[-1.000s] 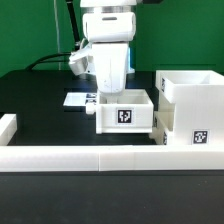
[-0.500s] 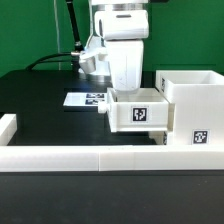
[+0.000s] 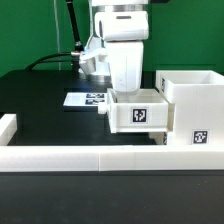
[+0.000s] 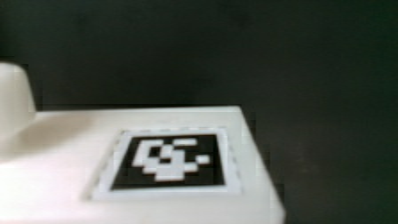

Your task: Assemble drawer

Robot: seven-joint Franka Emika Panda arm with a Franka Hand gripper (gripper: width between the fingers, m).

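Observation:
A small white box tray (image 3: 137,113) with a black-and-white tag on its front hangs under my gripper (image 3: 127,90), its right side up against the large white open case (image 3: 193,100) at the exterior view's right. The gripper's fingertips reach into the tray and are hidden by its wall; the tray travels with the gripper, so the gripper is shut on it. The case carries a tag (image 3: 199,138) low on its front. The wrist view shows a white tray face with its tag (image 4: 169,160) close up and blurred; no fingers show there. No second tray is visible.
The marker board (image 3: 86,99) lies flat on the black table behind and left of the tray. A low white wall strip (image 3: 90,158) runs along the front, and another short piece (image 3: 8,128) stands at the left.
Over the last second the gripper and the tray moved together toward the exterior view's right, up to the case. In the last half second nothing visibly moved.

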